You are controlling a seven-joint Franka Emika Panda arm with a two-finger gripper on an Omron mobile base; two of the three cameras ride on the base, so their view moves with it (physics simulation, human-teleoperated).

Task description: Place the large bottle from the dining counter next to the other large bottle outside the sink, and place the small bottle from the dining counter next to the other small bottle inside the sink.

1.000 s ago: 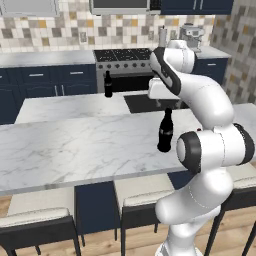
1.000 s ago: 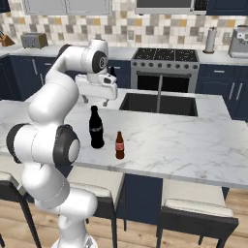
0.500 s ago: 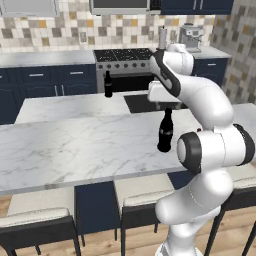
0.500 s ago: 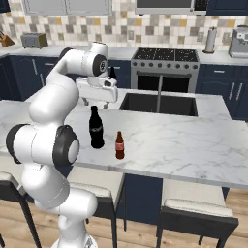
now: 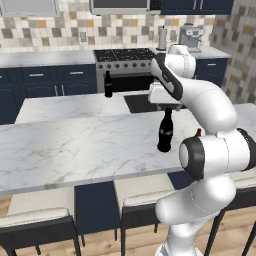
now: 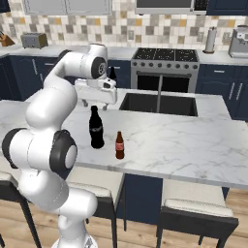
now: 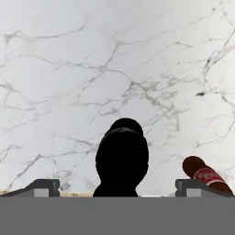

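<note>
The large bottle [image 5: 165, 131] [image 6: 96, 127] stands upright on the dining counter [image 5: 75, 145] [image 6: 184, 145]. My gripper [image 5: 167, 106] [image 6: 96, 103] [image 7: 118, 187] hangs open just above the bottle's cap, one finger to each side, touching nothing. Seen from above, the large bottle [image 7: 122, 158] lies between the fingertips [image 7: 43, 186]. The small bottle [image 6: 119, 145] [image 7: 206, 174] [image 5: 198, 132] stands close beside it. The other large bottle [image 5: 108, 84] [image 6: 112, 73] stands on the far counter beside the sink [image 5: 137, 102] [image 6: 160, 104]. The other small bottle is hidden below the sink's rim.
A curved steel faucet [image 6: 158, 94] rises at the sink's near edge. Behind it are a stove [image 5: 125, 60] [image 6: 164, 60], a toaster [image 6: 34, 39] and a coffee machine [image 5: 189, 36]. Stools [image 6: 193, 213] [image 5: 35, 220] line the counter's near side.
</note>
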